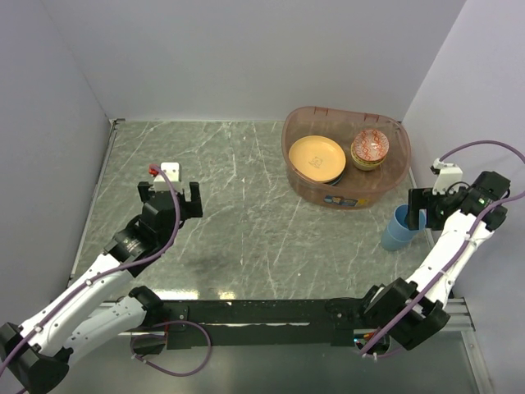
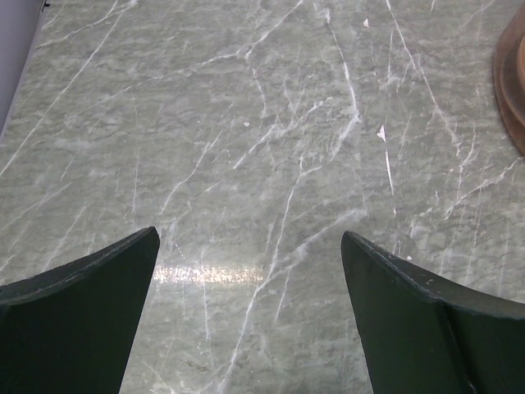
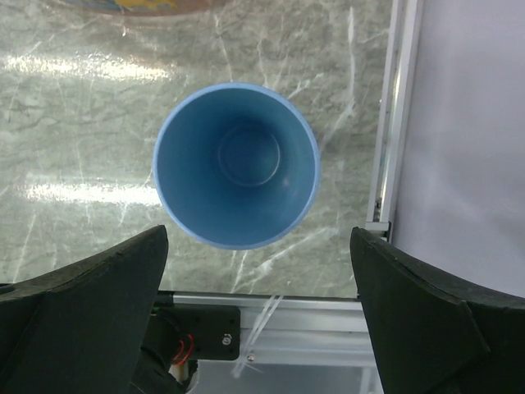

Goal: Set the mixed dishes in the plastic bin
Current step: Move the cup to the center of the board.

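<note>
The overhead view takes in the whole table (image 1: 238, 205). The plastic bin (image 1: 344, 160) stands at the far right corner. In it the yellow-orange plate (image 1: 317, 158) lies tilted against the left side. The red-patterned bowl (image 1: 370, 149) sits to the right of the plate, on top of a paler rim that may be the small cream bowl; too little of it shows to be sure.

The light blue plastic cup (image 1: 399, 230) stands upright on the table outside the bin, just in front of it and close to the right edge. The right gripper (image 1: 418, 215) hangs over the cup and partly covers it from above.

The right wrist view gives what the overhead view hides. The cup (image 3: 236, 164) is seen straight down its mouth and it is empty. The right gripper (image 3: 258, 242) has its jaws spread wide, one finger on each side and nearer than the cup, touching nothing. This view also shows the metal rail (image 3: 287, 304) along the near edge and the pale wall (image 3: 476, 123) at the right.

The left gripper (image 1: 170, 189) is over the left half of the table, well apart from the dishes. Its wrist view shows the left gripper (image 2: 250, 238) released and holding nothing, with bare marbled surface between the fingers. Only the bin's curved rim (image 2: 510, 82) appears there, at the right border.
</note>
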Robot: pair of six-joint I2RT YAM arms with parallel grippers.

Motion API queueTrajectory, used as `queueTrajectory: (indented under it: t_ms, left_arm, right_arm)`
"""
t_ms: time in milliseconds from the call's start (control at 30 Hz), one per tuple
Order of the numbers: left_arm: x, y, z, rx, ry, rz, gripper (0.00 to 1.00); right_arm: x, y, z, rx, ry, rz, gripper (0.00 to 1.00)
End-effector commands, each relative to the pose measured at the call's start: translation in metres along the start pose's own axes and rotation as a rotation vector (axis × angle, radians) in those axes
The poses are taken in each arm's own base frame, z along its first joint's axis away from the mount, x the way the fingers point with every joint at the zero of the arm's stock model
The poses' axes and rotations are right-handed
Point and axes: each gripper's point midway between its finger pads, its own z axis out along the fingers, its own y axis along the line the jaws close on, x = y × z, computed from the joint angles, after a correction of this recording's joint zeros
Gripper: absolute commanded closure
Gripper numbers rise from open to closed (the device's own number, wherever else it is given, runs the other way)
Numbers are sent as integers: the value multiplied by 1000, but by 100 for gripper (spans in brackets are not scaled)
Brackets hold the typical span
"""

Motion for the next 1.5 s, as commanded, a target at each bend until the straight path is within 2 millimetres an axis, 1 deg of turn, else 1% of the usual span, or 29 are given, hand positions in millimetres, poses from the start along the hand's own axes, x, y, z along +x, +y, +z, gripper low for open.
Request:
queueTrajectory:
  t_ms: [0, 167, 200, 233, 367, 400, 467, 500, 567, 600, 667, 700, 767, 800, 833, 867, 900, 933, 1000, 1167, 1200, 1233, 1467]
  left_arm:
    - [-3, -3, 3, 5, -5, -10, 1]
    - [-1, -3, 4, -1, 2, -5, 1]
    - [-1, -3, 4, -1, 1, -6, 1]
    - [-1, -3, 4, -1, 1, -6, 1]
    - [1, -3, 6, -5, 9, 0, 1]
    - [1, -3, 6, -5, 11, 0, 1]
    - [1, -3, 6, -7, 10, 0, 1]
    - [1, -3, 6, -7, 11, 1, 1]
    - [1, -3, 6, -7, 11, 2, 1]
    - [1, -3, 6, -7, 11, 0, 1]
    - [1, -3, 6, -8, 11, 0, 1]
    - [1, -2, 6, -10, 11, 0, 1]
    - [1, -3, 6, -8, 10, -1, 1]
    - [0, -2, 6, -9, 8, 0, 1]
    - [1, -3, 6, -8, 10, 1, 1]
    - [1, -3, 6, -8, 10, 2, 1]
    - [1, -3, 6, -8, 11, 2, 1]
    - [1, -2, 6, -10, 11, 1, 1]
    - [1, -2, 6, -11, 10, 3, 1]
    - [-1, -2, 6, -10, 6, -2, 1]
    - [0, -2, 6, -10, 7, -1, 1]
    - [-1, -2, 5, -9, 6, 0, 1]
    - [-1, -2, 5, -9, 2, -3, 1]
  right_arm:
    - [1, -5, 5, -2, 1, 0, 1]
    - [-1, -21, 12, 49, 12, 14, 4]
    - [-2, -24, 13, 59, 11, 23, 8]
    - [-2, -27, 15, 65, 12, 25, 8]
    - [-5, -40, 25, 101, 3, 33, 17]
    - [-4, -42, 30, 96, 6, 38, 23]
    - [-4, -44, 37, 88, 6, 49, 31]
    - [-3, -44, 41, 79, 11, 61, 38]
    - [-1, -43, 48, 60, 12, 76, 47]
    - [1, -43, 53, 47, 21, 89, 56]
    - [3, -40, 56, 27, 29, 99, 63]
    - [4, -40, 57, 20, 34, 98, 70]
    - [3, -40, 55, 21, 32, 92, 77]
    - [2, -39, 54, 23, 28, 83, 83]
    - [1, -39, 52, 23, 25, 78, 87]
    - [-2, -39, 49, 24, 19, 74, 90]
    - [-5, -39, 45, 31, 6, 66, 96]
    - [-7, -38, 43, 34, -1, 63, 98]
    - [-17, -38, 31, 48, -28, 50, 100]
    - [-40, -36, 4, 66, -81, 18, 100]
    - [-41, -35, 2, 61, -80, 18, 100]
    - [-46, -34, -2, 56, -93, 11, 100]
    - [-46, -24, -6, 7, -85, 9, 100]
